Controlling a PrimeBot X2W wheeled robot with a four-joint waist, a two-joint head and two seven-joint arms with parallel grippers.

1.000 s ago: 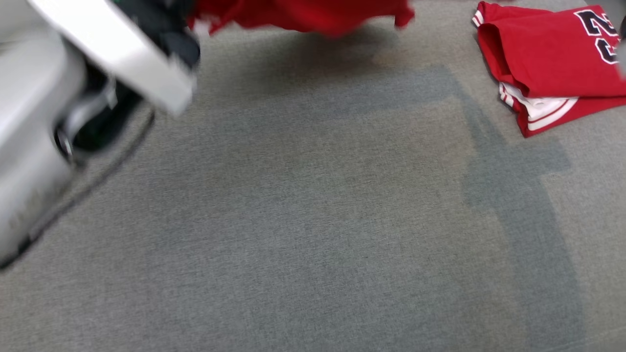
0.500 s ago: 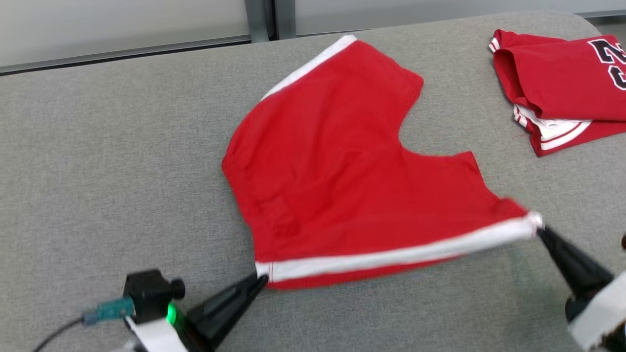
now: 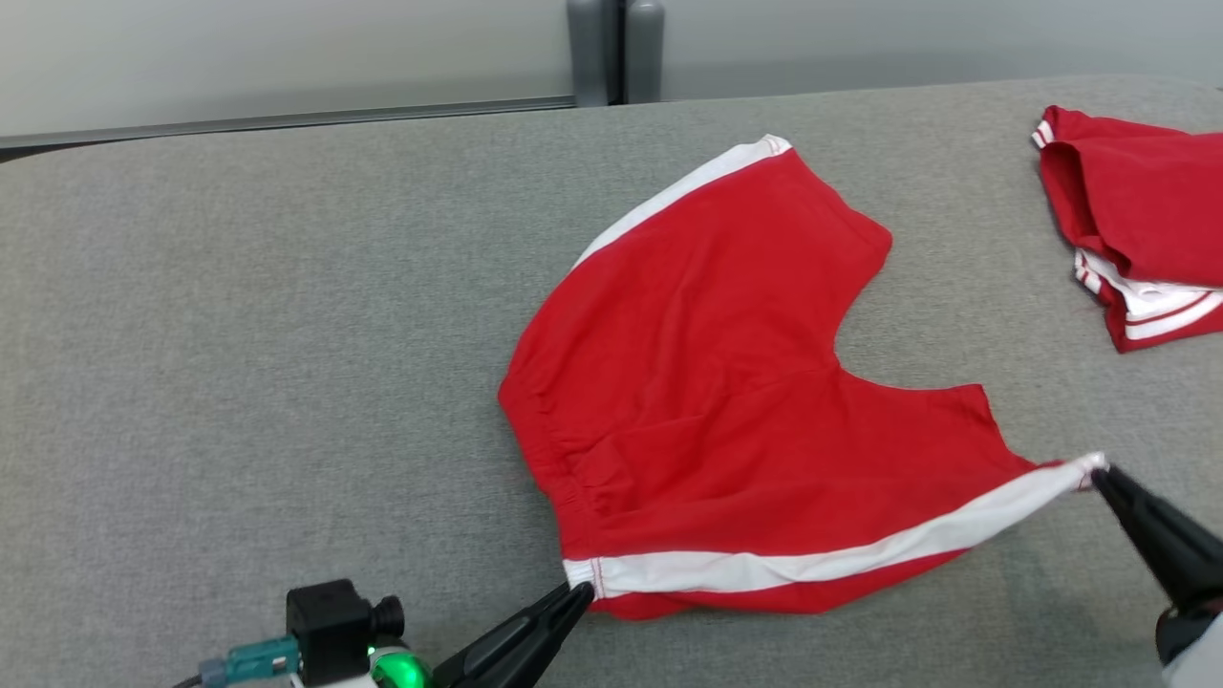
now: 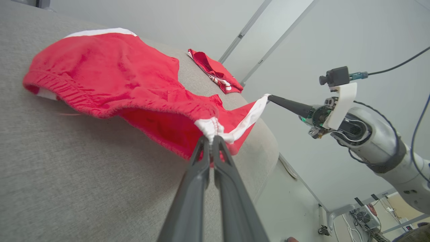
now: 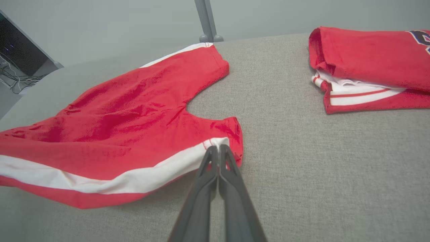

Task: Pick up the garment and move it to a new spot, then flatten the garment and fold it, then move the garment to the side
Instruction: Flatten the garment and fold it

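since the garment (image 3: 707, 382) is soft, light and limp, lying mid-table toward the near edge, the ends of its white stripe look the best holds; the left gripper (image 3: 579, 596) and right gripper (image 3: 1099, 475) each have fingers pinched tight on one end.

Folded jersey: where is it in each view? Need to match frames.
Head view: folded jersey at the right edge, upper part, cut off.
Left wrist view: small, top centre, beyond the red garment.
Right wrist view: top right.
Shared landmark: the garment's white stripe, held at its ends by left gripper and right gripper.
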